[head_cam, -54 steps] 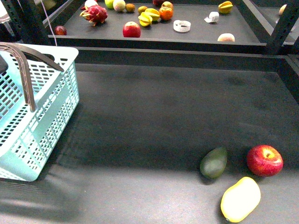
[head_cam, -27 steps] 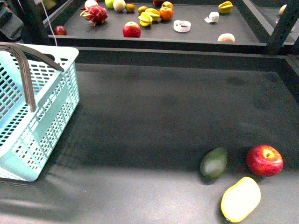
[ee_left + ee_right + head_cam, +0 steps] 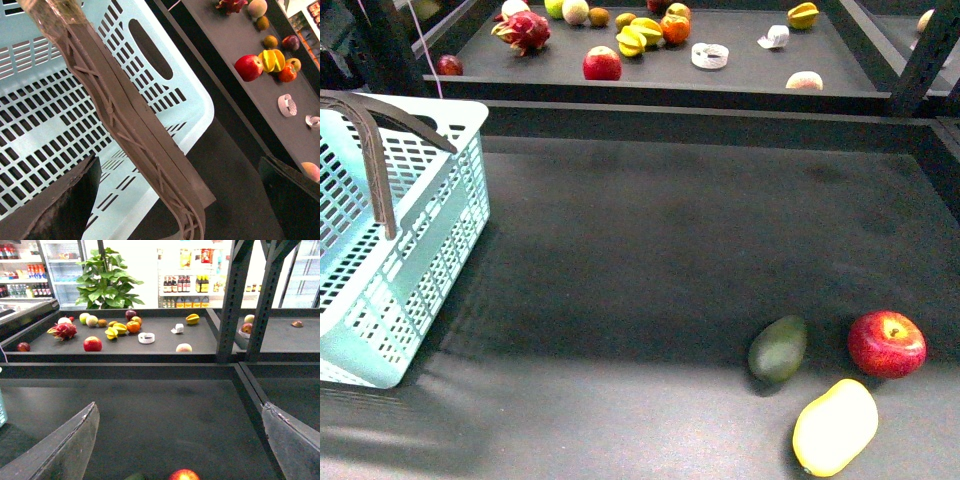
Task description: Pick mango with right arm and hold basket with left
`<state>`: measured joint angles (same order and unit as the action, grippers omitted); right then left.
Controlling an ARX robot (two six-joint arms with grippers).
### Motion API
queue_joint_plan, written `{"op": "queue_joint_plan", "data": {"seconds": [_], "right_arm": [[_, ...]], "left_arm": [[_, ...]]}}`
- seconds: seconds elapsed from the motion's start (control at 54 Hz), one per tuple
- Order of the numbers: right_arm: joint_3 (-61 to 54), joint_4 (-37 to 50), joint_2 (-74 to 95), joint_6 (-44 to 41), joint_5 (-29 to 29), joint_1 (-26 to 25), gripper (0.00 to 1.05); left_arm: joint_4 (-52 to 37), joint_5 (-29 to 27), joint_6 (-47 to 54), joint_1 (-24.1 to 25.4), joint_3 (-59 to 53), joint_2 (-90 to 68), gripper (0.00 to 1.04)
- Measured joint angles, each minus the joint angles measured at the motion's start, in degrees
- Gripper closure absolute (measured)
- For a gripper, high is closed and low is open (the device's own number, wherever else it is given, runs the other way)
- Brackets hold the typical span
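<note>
The yellow mango [image 3: 835, 427] lies at the front right of the dark table, beside a dark green fruit [image 3: 778, 348] and a red apple [image 3: 886, 343]. The aqua basket [image 3: 410, 250] stands at the left edge, its grey-brown handles [image 3: 375, 160] raised. My left gripper shows at the upper-left corner of the front view. In the left wrist view my left gripper [image 3: 178, 165] is open above the basket [image 3: 60, 115], and the handles [image 3: 135, 135] run between its fingers without touching them. My right gripper [image 3: 178, 405] is open over bare table, with only the tops of the apple and the dark green fruit showing. The mango is out of that view.
A raised back shelf [image 3: 670, 100] holds several fruits, among them a dragon fruit [image 3: 523, 30] and a red apple [image 3: 602, 64], plus a white tape roll [image 3: 709, 55]. Black frame posts [image 3: 930, 55] stand at the right and left.
My left gripper at the front view's upper-left corner has shifted a little. The basket and the three fruits lie where they were.
</note>
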<state>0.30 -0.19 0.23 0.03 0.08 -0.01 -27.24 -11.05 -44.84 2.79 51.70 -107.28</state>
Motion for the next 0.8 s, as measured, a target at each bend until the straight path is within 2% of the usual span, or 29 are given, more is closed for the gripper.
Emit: {"op": "queue_joint_plan", "data": {"seconds": [0.538, 0.686, 0.797], "right_arm": [[0.0, 0.0, 0.0, 0.0, 0.0, 0.0, 0.08], [0.0, 0.0, 0.0, 0.0, 0.0, 0.0, 0.08], [0.0, 0.0, 0.0, 0.0, 0.0, 0.0, 0.08]], "left_arm": [[0.4, -4.5, 1.8, -1.1, 4.2, -7.6, 0.06], [0.3, -4.4, 2.8, -1.3, 6.2, -8.9, 0.42], [0.4, -4.2, 2.6, -1.4, 7.0, -9.4, 0.61]]}}
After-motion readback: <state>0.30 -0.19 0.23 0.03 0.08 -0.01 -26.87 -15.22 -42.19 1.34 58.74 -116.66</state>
